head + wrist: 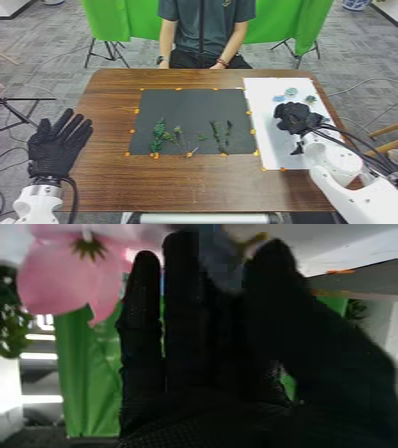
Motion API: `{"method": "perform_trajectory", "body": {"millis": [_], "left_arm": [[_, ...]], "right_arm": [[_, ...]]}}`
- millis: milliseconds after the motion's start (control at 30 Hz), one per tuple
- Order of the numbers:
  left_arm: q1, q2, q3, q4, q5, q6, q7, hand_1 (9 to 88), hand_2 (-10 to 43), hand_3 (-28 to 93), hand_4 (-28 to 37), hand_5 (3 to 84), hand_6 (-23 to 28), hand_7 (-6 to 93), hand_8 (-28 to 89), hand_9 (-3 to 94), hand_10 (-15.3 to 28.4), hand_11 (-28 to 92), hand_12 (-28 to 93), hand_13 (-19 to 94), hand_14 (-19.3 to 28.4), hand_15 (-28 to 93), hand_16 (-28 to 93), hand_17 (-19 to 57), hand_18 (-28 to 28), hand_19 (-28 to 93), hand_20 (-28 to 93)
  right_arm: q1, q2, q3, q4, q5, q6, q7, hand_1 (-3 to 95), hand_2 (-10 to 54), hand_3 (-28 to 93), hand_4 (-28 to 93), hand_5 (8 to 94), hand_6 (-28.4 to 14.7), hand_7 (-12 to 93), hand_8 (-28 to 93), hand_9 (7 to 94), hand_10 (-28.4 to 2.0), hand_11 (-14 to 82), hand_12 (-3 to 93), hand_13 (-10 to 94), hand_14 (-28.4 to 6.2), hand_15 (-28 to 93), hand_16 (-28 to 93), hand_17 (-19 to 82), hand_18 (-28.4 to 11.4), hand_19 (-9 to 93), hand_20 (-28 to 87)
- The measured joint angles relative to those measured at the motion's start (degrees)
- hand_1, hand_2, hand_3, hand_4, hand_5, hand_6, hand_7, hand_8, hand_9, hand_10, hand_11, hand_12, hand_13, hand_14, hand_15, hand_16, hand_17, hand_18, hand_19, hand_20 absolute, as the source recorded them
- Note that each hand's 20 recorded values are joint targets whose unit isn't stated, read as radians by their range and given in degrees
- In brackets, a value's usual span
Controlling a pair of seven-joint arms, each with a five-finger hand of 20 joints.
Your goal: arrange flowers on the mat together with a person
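While near pink-petalled flower (53, 281) and small blue flowers (290, 92), has right black-gloved hand (298, 117) partly curled over white rectangular mat (264, 94), left black-gloved hand (54, 151) spread beside brown wooden table (120, 187).

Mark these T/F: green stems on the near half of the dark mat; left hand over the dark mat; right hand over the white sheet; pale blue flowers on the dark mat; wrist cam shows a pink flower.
1. Green stems lie on the near half of the dark mat. True.
2. Left hand is over the dark mat. False: it is left of it.
3. Right hand is over the white sheet. True.
4. Pale blue flowers lie on the dark mat. False: on the white sheet.
5. Right wrist view shows a pink flower. True.
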Motion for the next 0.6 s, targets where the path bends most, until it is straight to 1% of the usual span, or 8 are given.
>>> {"method": "perform_trajectory", "body": {"millis": [133,200,267,300,333,400,433,600], "left_arm": [[0.0,-0.03,0.0,0.01,-0.04,0.12,-0.19,27.1,10.5,69,-28.3,42.1,7.3,7.6,-10,38.4,13.2,14,5,28,15.3,25,-7,-3.9,11.2,29,6],[0.0,-0.03,0.01,0.04,-0.04,0.2,-0.26,27.2,10.6,69,-28.3,42.1,7.3,7.6,-10,38.5,13.2,14,5,28,15.3,25,-7,-3.9,11.2,29,6],[0.0,-0.03,0.04,0.08,-0.05,0.25,-0.39,27.2,10.6,69,-28.3,42.1,7.3,7.7,-10,38.4,13.3,14,5,27,15.4,26,-7,-3.9,11.2,29,6],[0.0,-0.03,0.05,0.1,-0.06,0.27,-0.43,27.1,10.6,69,-28.3,42.1,7.2,7.7,-10,38.5,13.3,14,5,27,15.4,26,-7,-3.9,11.2,29,6],[0.0,-0.03,0.05,0.11,-0.06,0.29,-0.45,27.2,10.6,69,-28.3,42.1,7.3,7.7,-10,38.5,13.3,14,5,27,15.4,26,-7,-3.9,11.2,29,6],[-0.1,-0.03,0.05,0.13,-0.06,0.32,-0.49,27.1,10.6,69,-28.3,42.2,7.3,7.7,-10,38.5,13.4,14,5,27,15.4,26,-7,-3.9,11.2,29,7],[-0.1,-0.02,0.05,0.15,-0.06,0.35,-0.51,27.1,10.6,69,-28.3,42.2,7.3,7.7,-10,38.5,13.3,14,5,27,15.4,26,-7,-3.9,11.2,29,7],[-0.1,-0.02,0.05,0.16,-0.07,0.45,-0.64,27.1,10.6,69,-28.3,42.1,7.3,7.7,-10,38.5,13.3,14,5,27,15.5,26,-7,-3.9,11.2,29,7]], "right_arm": [[-2.1,-0.4,2.4,-2.7,0.5,-4.7,0.7,54.9,-9.5,71,-28,57.5,-1.2,30,-18,59.1,-11.6,20.9,17.9,63,-6.2,24,22,40,-10.9,50,43],[-2.7,-0.6,3.2,-4.0,0.5,-7.3,1.1,58.5,-9.5,69,-28,57.4,-1.2,30,-18,59.0,-11.1,21.9,18.4,63,-5.1,26,26,40,-10.9,51,42],[-2.9,-0.6,3.5,-4.6,0.4,-8.5,1.4,62.6,-9.5,64,-28,57.8,-0.8,31,-18,59.7,-10.7,23.1,18.7,64,-3.9,24,30,41,-10.5,52,42],[-3.0,-0.6,3.6,-4.6,0.4,-8.5,1.5,65.7,-9.5,61,-28,58.7,-0.4,34,-14,62.5,-9.7,20.9,22.5,67,-2.8,21,33,41,-9.4,57,38],[-3.2,-0.6,3.7,-4.7,0.4,-8.4,1.6,69.2,-9.5,58,-28,59.6,-0.1,36,-8,66.6,-8.1,16.9,28.1,71,-1.6,18,37,42,-7.9,68,29],[-3.4,-0.6,3.6,-4.7,0.4,-7.3,1.7,71.8,-9.5,57,-28,61.6,-0.1,41,-3,73.0,-6.6,9.6,36.5,75,-0.4,16,40,43,-5.1,80,18],[-3.6,-0.5,3.4,-4.6,0.4,-6.1,1.8,72.4,-9.5,56,-28,63.1,0.2,42,-2,75.4,-6.3,9.5,37.2,78,-0.3,16,39,46,-4.2,81,18],[-5.0,-0.1,1.9,-3.6,0.6,2.4,1.8,73.3,-9.5,56,-28,65.2,0.8,45,-1,78.1,-5.9,9.7,38.1,81,0.9,15,40,50,-2.7,83,17]]}}
